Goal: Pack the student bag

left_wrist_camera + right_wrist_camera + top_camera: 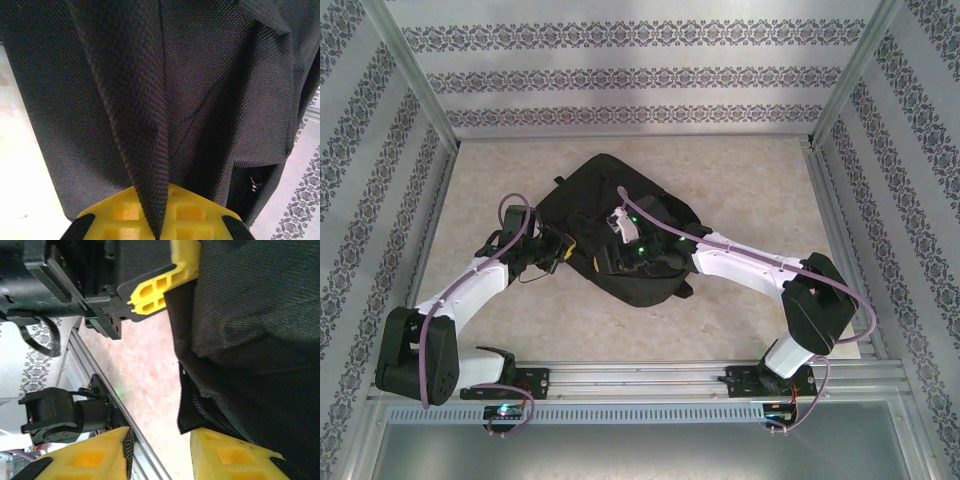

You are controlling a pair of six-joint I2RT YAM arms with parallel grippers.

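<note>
From above, the large black soft fabric backpack (595, 185) lay near the middle of the pale beige tabletop (750, 190); the white left arm (470, 285) and white right arm (750, 265) both reached onto it; in the left wrist view, the left hand (159, 222) was clamped on a raised fold of the backpack's cloth; in the right wrist view, the right hand (160, 450) stood with jaws apart, nothing between them, beside the backpack's edge.
</note>
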